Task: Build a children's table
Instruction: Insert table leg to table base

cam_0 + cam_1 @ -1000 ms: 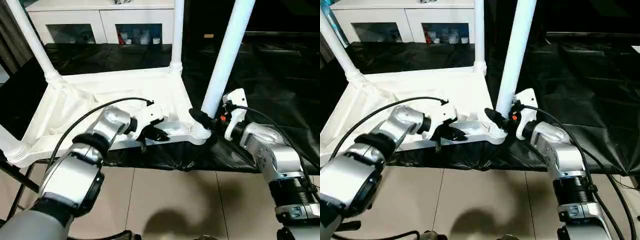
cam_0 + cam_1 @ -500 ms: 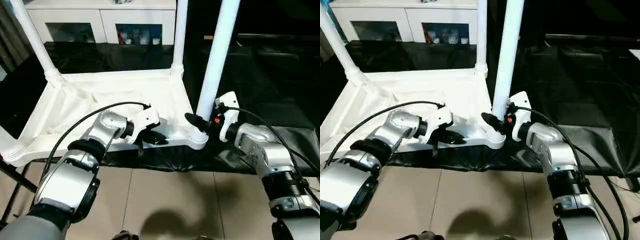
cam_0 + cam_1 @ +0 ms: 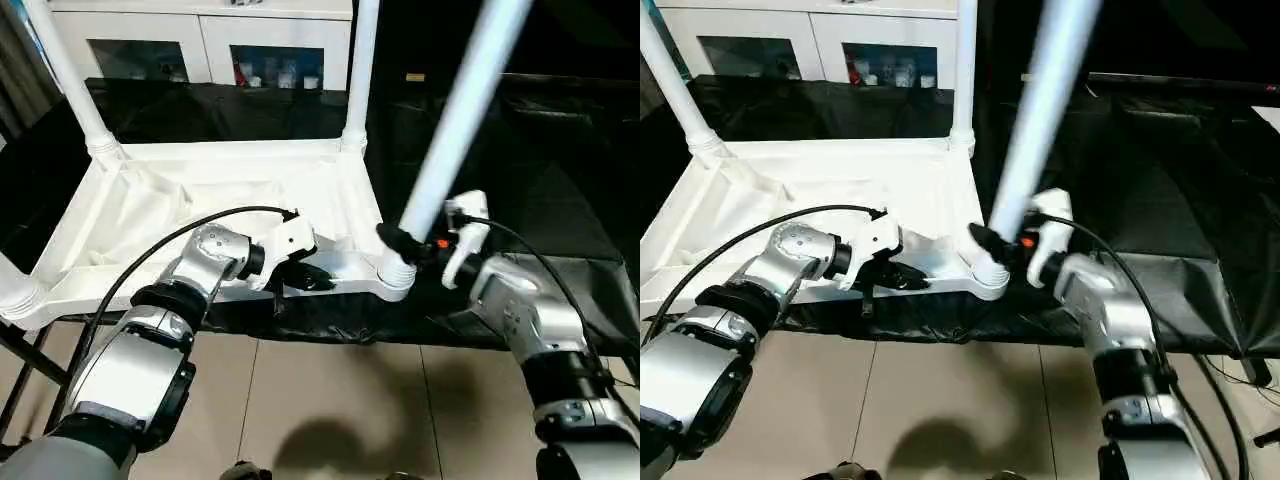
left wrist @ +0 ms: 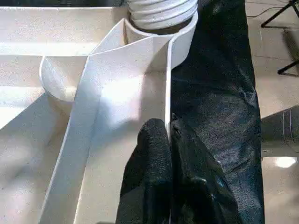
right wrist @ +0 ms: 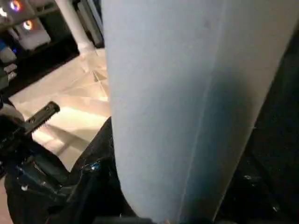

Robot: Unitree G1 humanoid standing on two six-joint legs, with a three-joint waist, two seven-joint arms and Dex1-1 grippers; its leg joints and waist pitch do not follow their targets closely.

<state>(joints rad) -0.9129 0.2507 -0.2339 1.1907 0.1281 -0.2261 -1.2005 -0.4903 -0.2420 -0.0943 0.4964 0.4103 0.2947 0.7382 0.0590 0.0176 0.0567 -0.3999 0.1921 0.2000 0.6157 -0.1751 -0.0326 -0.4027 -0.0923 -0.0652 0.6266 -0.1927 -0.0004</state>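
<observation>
Left wrist view showed the left gripper pinching the table's unlabelled rim, the right gripper clasping a leg.

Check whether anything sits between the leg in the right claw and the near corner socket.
Nothing visible does. The right claw grips the leg low down, and the leg's foot already meets the corner socket of the upturned table top, though the leg leans right.

Setting: indoor lab or test room. Evidence: counter draped in black sheeting, tiled floor, white glass-door cabinet holding small items at the back.
</observation>
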